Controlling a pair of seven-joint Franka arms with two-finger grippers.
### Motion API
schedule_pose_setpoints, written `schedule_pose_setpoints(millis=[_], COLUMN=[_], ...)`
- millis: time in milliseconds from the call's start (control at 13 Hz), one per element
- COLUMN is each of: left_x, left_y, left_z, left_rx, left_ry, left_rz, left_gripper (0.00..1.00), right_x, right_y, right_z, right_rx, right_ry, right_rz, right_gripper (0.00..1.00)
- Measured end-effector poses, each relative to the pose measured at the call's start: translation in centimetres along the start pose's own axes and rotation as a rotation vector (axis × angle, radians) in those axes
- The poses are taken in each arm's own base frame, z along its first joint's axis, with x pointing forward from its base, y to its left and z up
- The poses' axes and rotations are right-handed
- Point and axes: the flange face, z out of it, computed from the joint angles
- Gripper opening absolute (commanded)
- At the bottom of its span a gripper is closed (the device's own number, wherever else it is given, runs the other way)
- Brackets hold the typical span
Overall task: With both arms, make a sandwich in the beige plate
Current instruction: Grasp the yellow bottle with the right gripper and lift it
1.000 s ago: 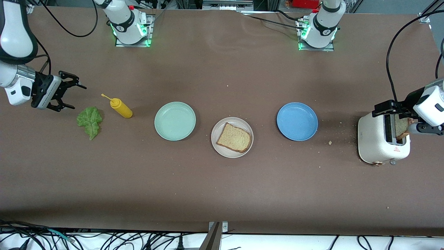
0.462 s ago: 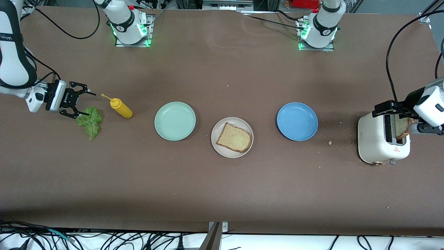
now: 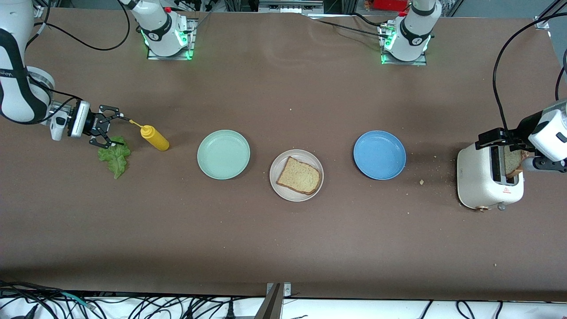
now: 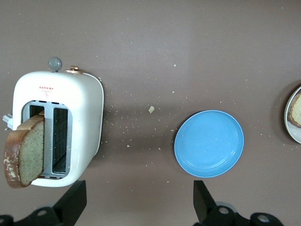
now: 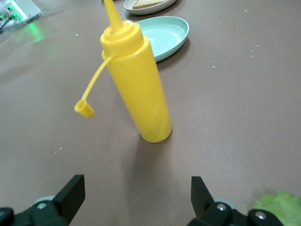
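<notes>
A: Where is the right gripper (image 3: 116, 131) sitting?

B: It is hanging low with fingers spread wide and holding nothing, between the lettuce leaf (image 3: 115, 156) and the yellow squeeze bottle (image 3: 153, 137).

A: And the left gripper (image 3: 502, 138)?

B: It is hovering over the toaster (image 3: 487, 184), gaping and gripping nothing (a bread slice (image 4: 26, 153) is standing in a slot).

A: The beige plate (image 3: 277, 188)?

B: It is lying between the mint-green plate (image 3: 223, 154) and blue plate (image 3: 379, 154), carrying one slice (image 3: 299, 176).
</notes>
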Motion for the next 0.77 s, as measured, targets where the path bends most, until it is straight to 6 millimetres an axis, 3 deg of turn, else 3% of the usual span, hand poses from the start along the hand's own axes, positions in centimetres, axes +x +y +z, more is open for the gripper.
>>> schedule_pose_setpoints(millis=[308, 615, 769], left_x=[-0.1, -0.2, -0.2], left_y=[0.1, 0.1, 0.1], left_z=[-0.3, -0.4, -0.4], left_rx=[0.001, 0.001, 0.001], left_ry=[0.006, 0.006, 0.006], left_rz=[0.001, 0.001, 0.001], left_gripper=[1.00, 1.00, 1.00], right_x=[0.7, 0.3, 0.6], right_y=[0.3, 0.6, 0.7], right_z=[1.7, 6.2, 7.5], right_rx=[-0.012, 0.004, 0.007], right_ry=[0.086, 0.175, 0.195], right_rz=[-0.032, -0.026, -0.026], right_gripper=[1.00, 1.00, 1.00])
